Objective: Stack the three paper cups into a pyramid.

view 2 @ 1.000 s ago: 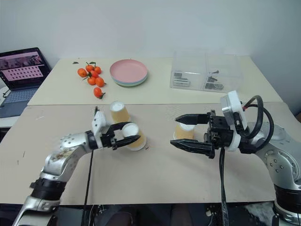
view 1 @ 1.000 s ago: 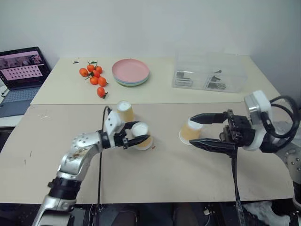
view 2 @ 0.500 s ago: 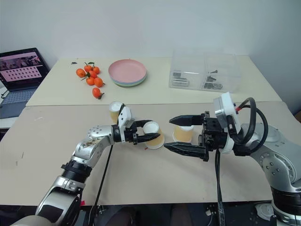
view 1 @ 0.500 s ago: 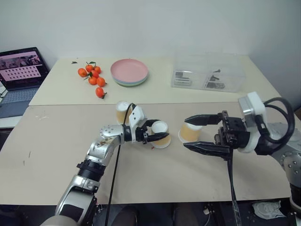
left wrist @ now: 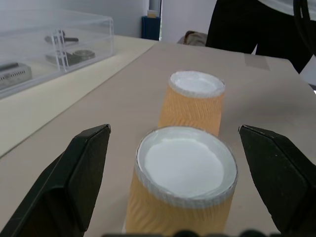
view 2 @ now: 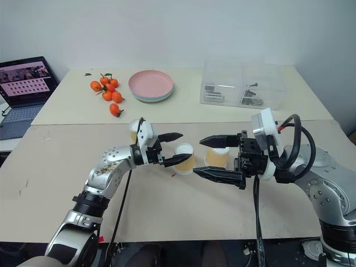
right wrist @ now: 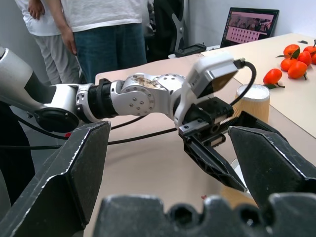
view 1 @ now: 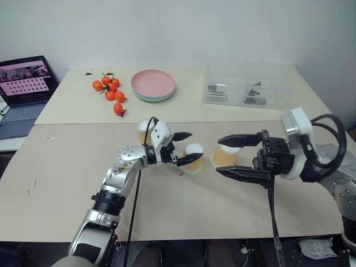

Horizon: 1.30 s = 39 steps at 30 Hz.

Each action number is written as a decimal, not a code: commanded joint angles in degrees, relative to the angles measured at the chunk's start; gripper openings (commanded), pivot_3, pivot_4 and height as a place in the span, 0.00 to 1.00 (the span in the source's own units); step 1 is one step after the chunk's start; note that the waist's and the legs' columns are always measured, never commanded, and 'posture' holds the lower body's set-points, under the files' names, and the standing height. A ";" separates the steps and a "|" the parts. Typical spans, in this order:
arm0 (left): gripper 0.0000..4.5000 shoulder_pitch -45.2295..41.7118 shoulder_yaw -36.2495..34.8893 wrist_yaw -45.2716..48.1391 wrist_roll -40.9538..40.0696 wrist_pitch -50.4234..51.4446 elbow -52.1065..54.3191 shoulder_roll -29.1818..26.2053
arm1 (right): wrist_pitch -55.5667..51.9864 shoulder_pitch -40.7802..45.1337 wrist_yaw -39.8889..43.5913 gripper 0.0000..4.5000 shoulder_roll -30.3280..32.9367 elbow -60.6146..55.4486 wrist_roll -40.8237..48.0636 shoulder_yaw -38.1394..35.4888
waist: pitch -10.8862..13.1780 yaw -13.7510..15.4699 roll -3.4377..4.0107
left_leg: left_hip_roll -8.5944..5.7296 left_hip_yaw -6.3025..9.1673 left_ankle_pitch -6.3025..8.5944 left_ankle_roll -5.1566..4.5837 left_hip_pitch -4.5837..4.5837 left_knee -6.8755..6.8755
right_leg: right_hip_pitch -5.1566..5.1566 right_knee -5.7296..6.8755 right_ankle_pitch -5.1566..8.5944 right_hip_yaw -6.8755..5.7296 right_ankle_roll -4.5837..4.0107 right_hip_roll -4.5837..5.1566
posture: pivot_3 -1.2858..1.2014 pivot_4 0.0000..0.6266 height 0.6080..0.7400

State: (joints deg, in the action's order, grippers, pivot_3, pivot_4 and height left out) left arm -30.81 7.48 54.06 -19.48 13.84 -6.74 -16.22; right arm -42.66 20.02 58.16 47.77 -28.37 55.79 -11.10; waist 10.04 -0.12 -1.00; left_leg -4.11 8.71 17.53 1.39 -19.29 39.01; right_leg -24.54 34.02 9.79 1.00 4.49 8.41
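Yellow cups: we see the left gripper (view 1: 183,147) spread around the middle cup (view 1: 193,158), base pair forming. Right gripper (view 1: 238,155) gapes at the right cup (view 1: 225,155). Next, fetch the third cup (view 1: 144,130) for the top.

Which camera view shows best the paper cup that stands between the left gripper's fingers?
The left wrist view: the cup stands upside down, close and unhidden, between the open left gripper. Both eye views show it far smaller, with one finger across it. The right wrist view hides most of it behind that gripper.
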 commanded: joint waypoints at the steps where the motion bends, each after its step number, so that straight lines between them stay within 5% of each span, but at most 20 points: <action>1: 0.98 1.51 -3.05 -2.79 -2.66 3.18 7.82 -1.14 | 3.19 0.97 1.99 1.00 1.33 0.72 -4.02 1.23 | 0.00 0.00 0.00 | -0.01 0.00 0.00 0.00 0.00 0.00 | 0.00 0.01 0.00 0.00 0.00 0.00 | 0.52 0.24 0.91; 6: 0.98 4.48 -9.94 -9.78 -8.25 10.92 18.58 -2.88 | 9.36 1.63 3.45 1.00 5.36 7.29 -15.54 2.94 | 0.00 0.01 0.00 | -0.02 0.00 0.00 0.01 -0.01 0.03 | 0.00 0.00 0.00 0.00 0.02 0.00 | 0.52 0.24 0.91; 17: 0.98 11.33 -24.71 -19.73 -14.92 18.19 26.44 -9.97 | 9.47 -0.97 7.28 1.00 9.03 11.01 -14.97 -5.23 | 0.00 -0.11 0.00 | 0.00 0.00 -0.01 0.03 0.01 0.00 | 0.00 0.01 0.00 0.02 0.01 0.00 | 0.52 0.24 0.91; 39: 0.98 11.71 -17.16 -18.28 -3.86 5.74 8.48 -10.05 | 8.02 -2.41 3.53 1.00 7.06 6.15 -13.16 -6.73 | 0.00 0.34 0.00 | -0.01 0.00 -0.01 0.03 -0.01 0.00 | -0.01 0.00 0.00 0.01 0.00 0.00 | 0.52 0.24 0.91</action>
State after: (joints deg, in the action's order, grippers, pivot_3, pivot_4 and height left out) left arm -17.07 -9.78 35.65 -24.27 21.76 2.29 -26.24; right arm -34.44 17.32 62.24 54.60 -20.44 41.41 -15.08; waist 10.04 0.22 -1.00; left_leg -4.12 8.71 17.52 1.42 -19.30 39.01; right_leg -24.56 34.02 9.79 1.01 4.49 8.41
